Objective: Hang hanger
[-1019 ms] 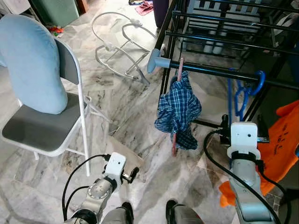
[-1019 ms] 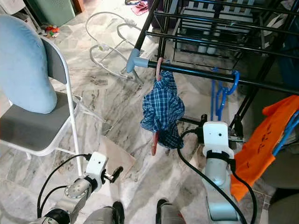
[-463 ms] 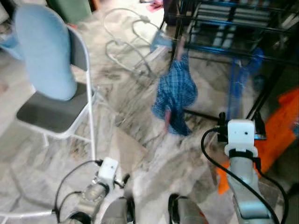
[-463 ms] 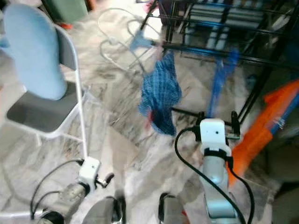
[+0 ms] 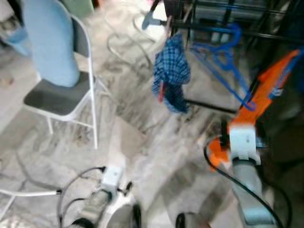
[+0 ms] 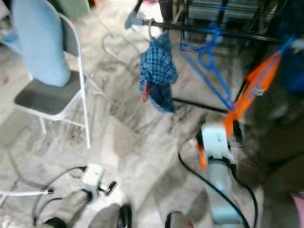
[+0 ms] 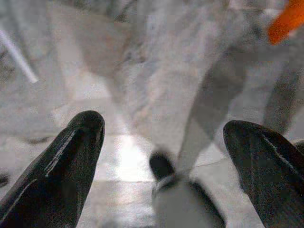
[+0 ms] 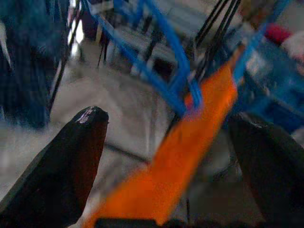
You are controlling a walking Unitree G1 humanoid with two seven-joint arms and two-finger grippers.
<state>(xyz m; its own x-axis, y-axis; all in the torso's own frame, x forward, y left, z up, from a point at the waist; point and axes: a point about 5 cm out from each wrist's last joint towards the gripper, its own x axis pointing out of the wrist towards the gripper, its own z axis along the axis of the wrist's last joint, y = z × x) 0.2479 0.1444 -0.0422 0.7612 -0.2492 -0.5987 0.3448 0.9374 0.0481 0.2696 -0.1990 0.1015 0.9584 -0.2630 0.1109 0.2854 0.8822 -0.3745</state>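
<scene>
- The blue hanger (image 5: pixel 219 54) hangs on the black drying rack (image 5: pixel 247 33), far and to the right, with orange cloth (image 5: pixel 266 88) on it.
- The right gripper (image 8: pixel 166 166) has wide jaws, near the orange cloth.
- The left gripper (image 7: pixel 164 156) is low over the floor (image 5: pixel 156 147), jaws wide and holding nothing.
- A blue checked shirt (image 5: pixel 171 73) hangs just left of the hanger.

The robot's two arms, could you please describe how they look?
Both arms are silver metal with a white boxy wrist block, and black cables loop alongside. The left gripper and right gripper each have two long, glossy black fingers with rounded tips.
</scene>
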